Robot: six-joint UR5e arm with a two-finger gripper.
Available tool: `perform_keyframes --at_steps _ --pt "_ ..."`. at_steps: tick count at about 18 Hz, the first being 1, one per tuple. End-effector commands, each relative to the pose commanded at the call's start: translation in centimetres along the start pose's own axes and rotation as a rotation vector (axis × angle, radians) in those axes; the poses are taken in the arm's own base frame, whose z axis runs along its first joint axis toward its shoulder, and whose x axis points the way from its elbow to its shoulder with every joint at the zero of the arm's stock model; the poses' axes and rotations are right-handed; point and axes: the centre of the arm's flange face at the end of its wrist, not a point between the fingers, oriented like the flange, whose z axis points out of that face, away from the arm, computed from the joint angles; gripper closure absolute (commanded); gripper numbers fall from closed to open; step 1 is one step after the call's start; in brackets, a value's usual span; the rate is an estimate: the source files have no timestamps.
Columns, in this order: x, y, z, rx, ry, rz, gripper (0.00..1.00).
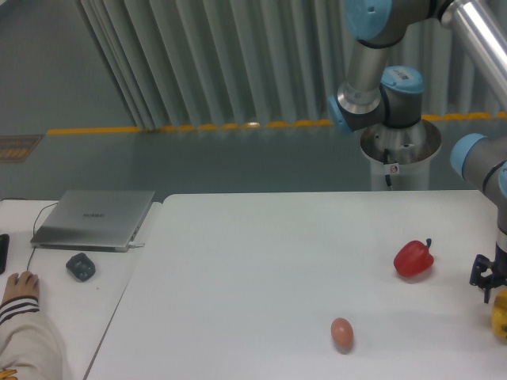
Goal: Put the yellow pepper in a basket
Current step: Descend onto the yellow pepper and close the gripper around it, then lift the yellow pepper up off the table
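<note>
The arm is at the reaching step, its fingers [488,283] hanging just above the yellow pepper [500,315] at the surface's [253,269] right edge, their spread unclear; next they must drop around it.

Egg [341,333] before pepper [413,259]; laptop [95,218] seemingly far left

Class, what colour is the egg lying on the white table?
Pinkish-brown; the egg shows clearly in the fixed camera view.

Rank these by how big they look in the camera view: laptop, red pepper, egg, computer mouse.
1. laptop, clearly largest
2. red pepper
3. computer mouse
4. egg

The mouse and egg look close in size, so their order is uncertain.
</note>
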Motion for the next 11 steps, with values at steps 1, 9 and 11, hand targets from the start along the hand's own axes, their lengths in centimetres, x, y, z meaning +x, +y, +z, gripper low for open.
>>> perform_keyframes --at_steps 1,9,11 --pt "0.1 -0.1 0.3 -0.003 0.001 0.002 0.0" --pt "0.6 -0.5 1.1 -0.042 -0.032 0.019 0.51" --pt "0.7 -0.6 0.7 -0.038 -0.036 0.021 0.57"
